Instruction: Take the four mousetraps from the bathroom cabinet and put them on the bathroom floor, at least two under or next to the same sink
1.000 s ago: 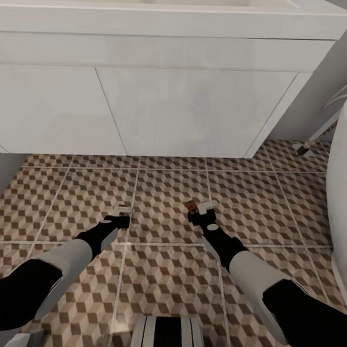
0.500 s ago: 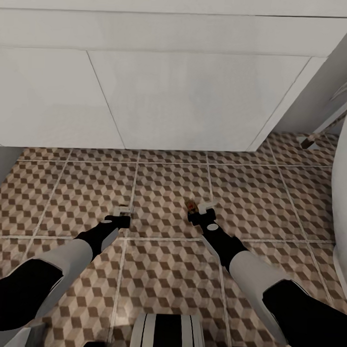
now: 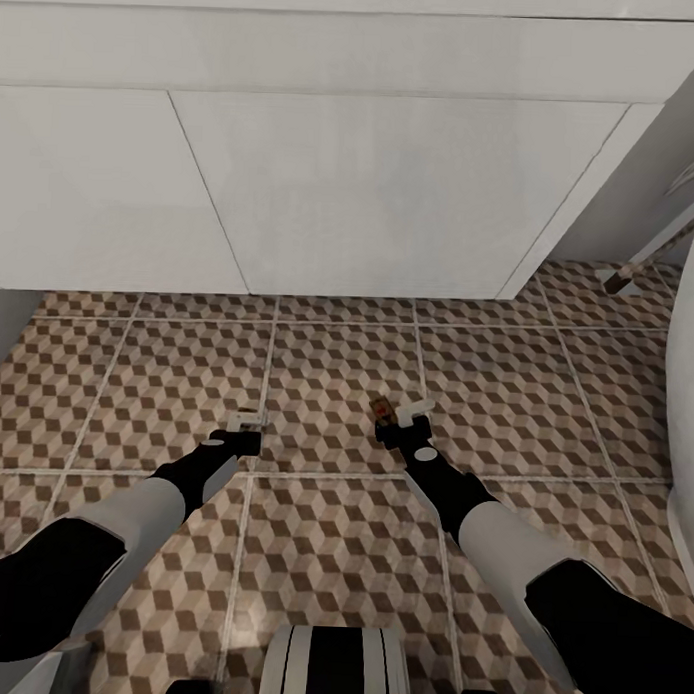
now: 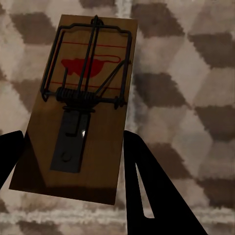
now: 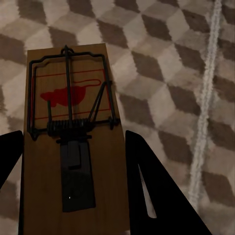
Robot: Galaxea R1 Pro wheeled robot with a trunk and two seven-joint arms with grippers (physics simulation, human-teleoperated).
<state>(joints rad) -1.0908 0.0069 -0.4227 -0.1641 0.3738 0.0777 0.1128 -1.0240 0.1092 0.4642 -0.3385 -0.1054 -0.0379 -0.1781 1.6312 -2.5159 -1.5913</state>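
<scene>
**Two traps held low over the tiles by the vanity**

The left tool [image 4: 73,161] is clamped on a trap [image 4: 78,107] by the long edges of its board; the right tool [image 5: 73,171] grips its own trap [image 5: 73,132] the same way. Each board looks light, stiff and thin, so I judge the bare edges the safe hold, away from the wire spring. Each long axis runs straight out from the tool, with the red spot at the far end. Both hang just above the floor [image 3: 326,376], near the white vanity [image 3: 373,188].
</scene>
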